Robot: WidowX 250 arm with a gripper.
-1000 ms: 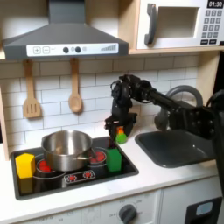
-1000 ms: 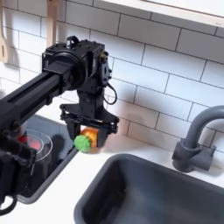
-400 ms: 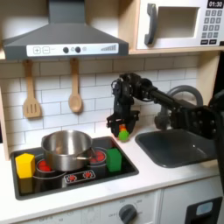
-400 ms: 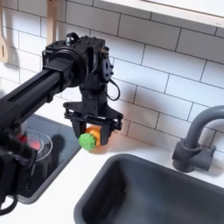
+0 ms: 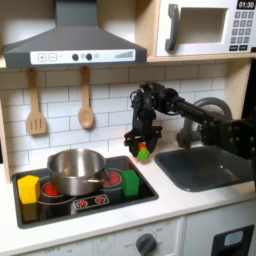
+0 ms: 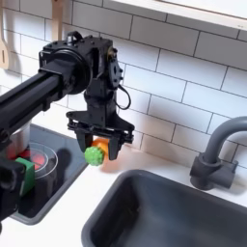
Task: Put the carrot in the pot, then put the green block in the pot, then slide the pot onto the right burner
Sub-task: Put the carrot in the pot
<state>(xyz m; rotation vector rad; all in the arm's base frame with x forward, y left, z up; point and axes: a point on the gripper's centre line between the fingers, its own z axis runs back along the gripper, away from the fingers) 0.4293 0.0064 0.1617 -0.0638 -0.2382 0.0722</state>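
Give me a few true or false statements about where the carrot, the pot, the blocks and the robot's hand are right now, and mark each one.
1. The hand is closed on the carrot. True.
2. The carrot already lies in the pot. False: the hand holds it by the cooktop's back corner, away from the pot.
3. The green block sits on the cooktop beside the pot. True.
4. The yellow block is inside the pot. False: it stands outside, on the first exterior view's left of the pot.
5. The pot is in the sink. False: it sits on the cooktop.

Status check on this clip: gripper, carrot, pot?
Gripper shut on carrot, at counter beside cooktop. Pot on the first exterior view's left burner. Green block beside pot, on the gripper's side.
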